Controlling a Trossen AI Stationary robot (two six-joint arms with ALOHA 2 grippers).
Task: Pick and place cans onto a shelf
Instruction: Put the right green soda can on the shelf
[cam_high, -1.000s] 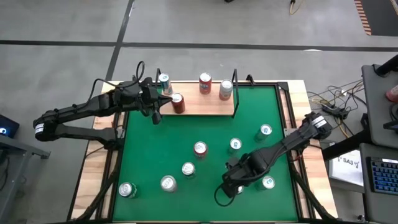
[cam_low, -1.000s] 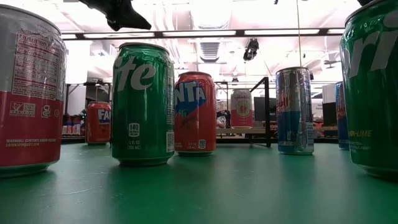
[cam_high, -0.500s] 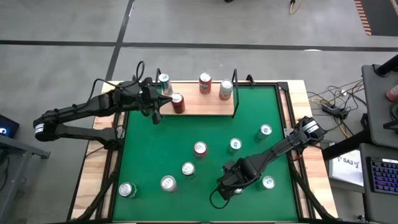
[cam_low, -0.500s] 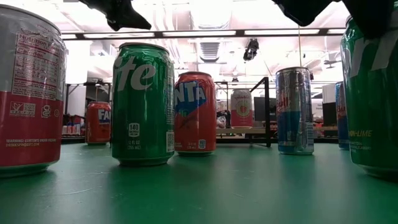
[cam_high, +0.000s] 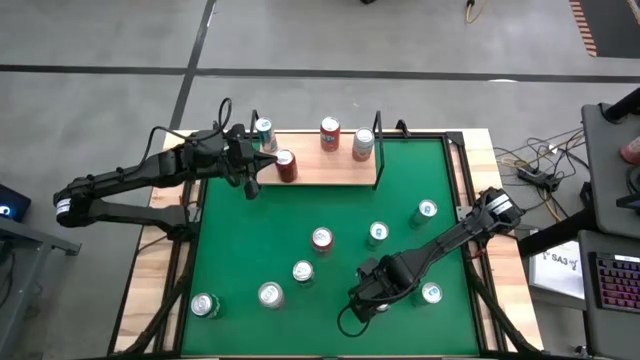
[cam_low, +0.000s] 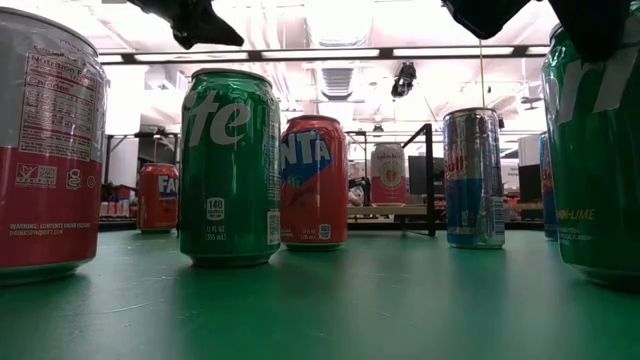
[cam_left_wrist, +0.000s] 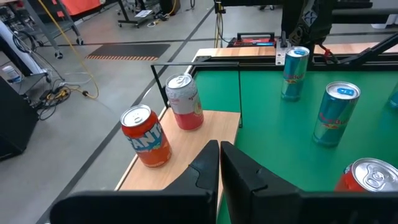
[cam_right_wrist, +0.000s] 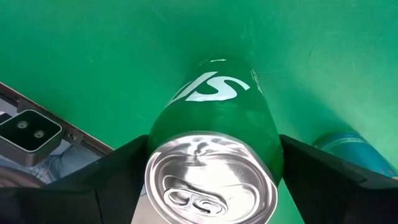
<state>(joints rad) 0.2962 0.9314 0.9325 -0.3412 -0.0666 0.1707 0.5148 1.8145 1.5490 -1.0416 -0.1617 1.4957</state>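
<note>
A green can (cam_right_wrist: 214, 124) stands upright on the green table (cam_high: 260, 230) near its front edge, at the right of the low view (cam_low: 595, 150). My right gripper (cam_high: 368, 298) hangs over it, open and pointing steeply down, with one finger (cam_right_wrist: 118, 174) on each side of the can's upper part. The shelf (cam_high: 325, 170) lies at the table's far edge and carries several cans (cam_high: 330, 132). My left gripper (cam_high: 250, 183) hovers shut by the shelf's left end, beside a red can (cam_high: 286, 165), with nothing in it (cam_left_wrist: 219, 163). My right gripper comes at the green can from above, and its two fingers flank the can's upper wall (cam_right_wrist: 267, 143) just below the silver top. Whether the fingers touch the wall, I cannot tell. The can stands on the table.
Several more cans stand loose on the table: a red one (cam_high: 322, 239), a green one (cam_high: 378, 233), a blue one (cam_high: 427, 211), one right beside my right gripper (cam_high: 432, 293), and others at the front left (cam_high: 270, 294). Black wire uprights (cam_high: 378, 140) stand at the shelf's ends.
My right gripper has sunk toward the green can and a little toward the table's front left. Its fingers, out of the low view a second ago, now show on both sides of the can's top.
</note>
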